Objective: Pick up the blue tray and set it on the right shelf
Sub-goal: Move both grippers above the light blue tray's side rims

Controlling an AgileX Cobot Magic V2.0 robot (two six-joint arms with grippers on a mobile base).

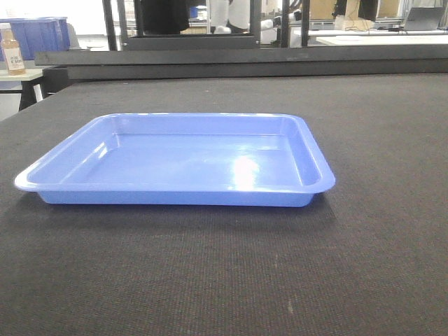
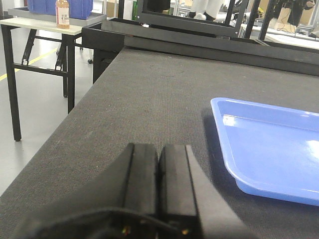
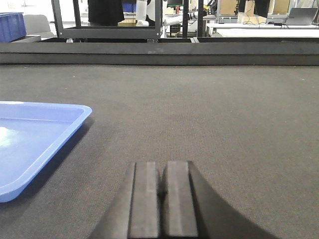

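The blue tray [image 1: 182, 157] lies flat and empty on the dark fabric table [image 1: 364, 231], in the middle of the front view. Its left end [image 2: 269, 144] shows at the right of the left wrist view. Its right end [image 3: 30, 144] shows at the left of the right wrist view. My left gripper [image 2: 158, 149] is shut with nothing in it, low over the table and left of the tray. On the tray's other side my right gripper [image 3: 163, 164] is also shut and empty. Neither touches the tray. The right shelf is out of view.
A raised black rail [image 1: 238, 59] runs along the table's far edge. Beyond the left table edge stands a side table [image 2: 45, 25] with a bottle [image 2: 62, 12] and dark blue bins [image 1: 42, 35]. Black frames and desks fill the background.
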